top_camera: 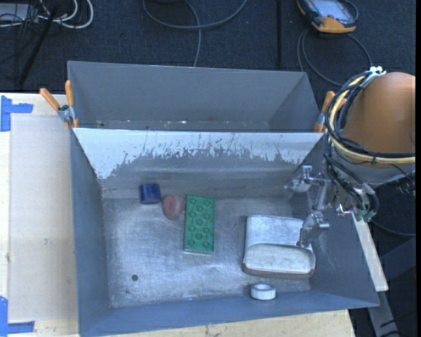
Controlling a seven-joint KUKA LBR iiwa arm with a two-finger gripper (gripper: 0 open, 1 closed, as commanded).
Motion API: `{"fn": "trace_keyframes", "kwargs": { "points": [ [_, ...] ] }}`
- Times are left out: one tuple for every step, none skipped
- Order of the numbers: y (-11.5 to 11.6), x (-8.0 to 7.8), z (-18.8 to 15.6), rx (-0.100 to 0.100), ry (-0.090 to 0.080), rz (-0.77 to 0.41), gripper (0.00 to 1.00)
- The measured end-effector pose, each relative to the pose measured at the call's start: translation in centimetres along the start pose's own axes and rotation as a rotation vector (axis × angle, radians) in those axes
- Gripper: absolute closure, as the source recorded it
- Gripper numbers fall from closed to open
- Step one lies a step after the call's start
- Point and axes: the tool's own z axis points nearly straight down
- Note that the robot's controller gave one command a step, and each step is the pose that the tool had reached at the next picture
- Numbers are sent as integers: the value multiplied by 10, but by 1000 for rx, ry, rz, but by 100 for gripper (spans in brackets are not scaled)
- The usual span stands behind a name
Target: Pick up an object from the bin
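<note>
My gripper (303, 208) hangs at the bin's right side, open, with nothing between its fingers. One fingertip (299, 182) points left near the back slope. The other (306, 236) sits just over the right edge of a silver-grey flat case (275, 248) lying at the front right of the bin floor. A small white ring (262, 291) lies just in front of that case. I cannot tell whether the lower finger touches the case.
A green studded brick plate (198, 223) lies mid-floor. Left of it sit a pinkish round lump (171, 206) and a small blue block (149, 192). The arm with its orange dome and cables stands over the right rim.
</note>
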Motion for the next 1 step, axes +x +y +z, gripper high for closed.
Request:
{"fn": "trace_keyframes", "kwargs": {
  "points": [
    [38,2,153,-3,6,-434,0]
  ]
}}
